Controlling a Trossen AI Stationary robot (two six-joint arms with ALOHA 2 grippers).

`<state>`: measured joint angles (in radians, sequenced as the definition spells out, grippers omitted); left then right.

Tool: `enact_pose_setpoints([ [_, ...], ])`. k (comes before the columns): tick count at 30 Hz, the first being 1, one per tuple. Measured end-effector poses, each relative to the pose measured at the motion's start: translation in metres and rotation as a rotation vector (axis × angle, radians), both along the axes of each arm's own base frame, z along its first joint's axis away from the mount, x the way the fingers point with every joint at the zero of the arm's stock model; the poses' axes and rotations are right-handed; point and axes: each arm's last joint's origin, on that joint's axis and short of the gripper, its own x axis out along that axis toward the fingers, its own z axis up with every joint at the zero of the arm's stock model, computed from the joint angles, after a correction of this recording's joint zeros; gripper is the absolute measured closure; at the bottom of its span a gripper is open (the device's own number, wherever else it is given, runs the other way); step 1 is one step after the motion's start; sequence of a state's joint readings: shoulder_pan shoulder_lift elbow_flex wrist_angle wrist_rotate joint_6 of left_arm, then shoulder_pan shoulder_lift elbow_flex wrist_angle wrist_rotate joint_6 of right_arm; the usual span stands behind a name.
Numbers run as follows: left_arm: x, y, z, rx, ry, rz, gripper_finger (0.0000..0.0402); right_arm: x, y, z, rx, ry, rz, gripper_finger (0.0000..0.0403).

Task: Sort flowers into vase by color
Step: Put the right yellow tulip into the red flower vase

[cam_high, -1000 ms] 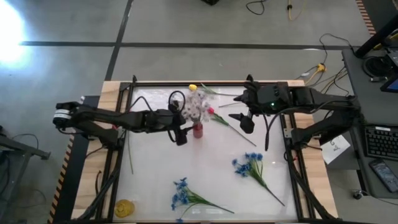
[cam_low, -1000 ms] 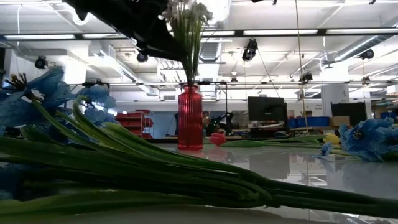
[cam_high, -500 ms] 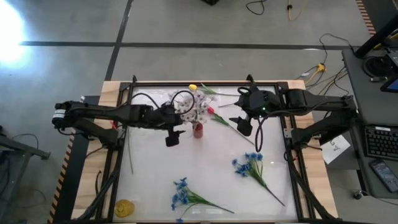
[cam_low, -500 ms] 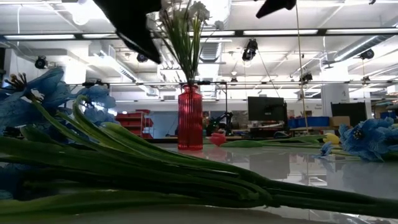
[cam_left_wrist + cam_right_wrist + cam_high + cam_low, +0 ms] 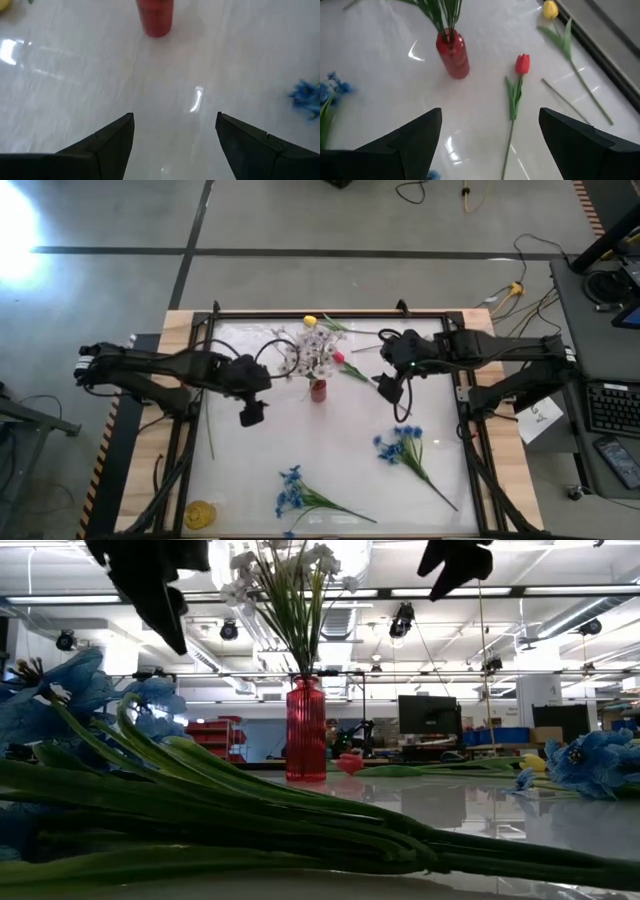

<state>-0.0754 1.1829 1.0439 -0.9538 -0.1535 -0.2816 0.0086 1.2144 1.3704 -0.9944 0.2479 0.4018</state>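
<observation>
A red vase (image 5: 318, 390) stands upright near the table's middle, with white blossom sprays (image 5: 314, 356) sticking into its mouth. My left gripper (image 5: 251, 417) hangs open to the left of the vase (image 5: 156, 20), above the table. My right gripper (image 5: 386, 387) is open to the right of the vase (image 5: 453, 56), above the red tulip's stem. The red tulip (image 5: 522, 64) lies flat on the table beside the vase. A yellow tulip (image 5: 549, 9) lies near the far edge. Two blue bunches (image 5: 401, 446) (image 5: 293, 490) lie on the near half.
A yellow round thing (image 5: 200, 513) sits at the near left corner. A loose green stem (image 5: 210, 442) lies along the left edge. In the low view the near blue bunch (image 5: 90, 710) fills the foreground. Bare white tabletop (image 5: 330, 440) lies between the vase and the blue bunches.
My left gripper has drawn away from the white sprays at the vase, toward the table's left and near edges. The sprays stay in the vase and have spread out. My right gripper has shifted slightly toward the vase and the near edge, coming lower.
</observation>
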Motion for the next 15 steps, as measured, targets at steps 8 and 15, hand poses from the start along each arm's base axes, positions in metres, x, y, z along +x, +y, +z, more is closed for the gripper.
enact_pose_setpoints([
  [8,-0.031,-0.007,0.027,-0.126,-0.082,-0.024,0.0136,0.008,0.001,-0.02,0.05,0.066,0.012,0.0078],
  [15,-0.076,-0.004,0.029,-0.261,0.064,0.201,0.0136,0.013,0.001,-0.035,0.074,0.116,-0.031,0.0078],
])
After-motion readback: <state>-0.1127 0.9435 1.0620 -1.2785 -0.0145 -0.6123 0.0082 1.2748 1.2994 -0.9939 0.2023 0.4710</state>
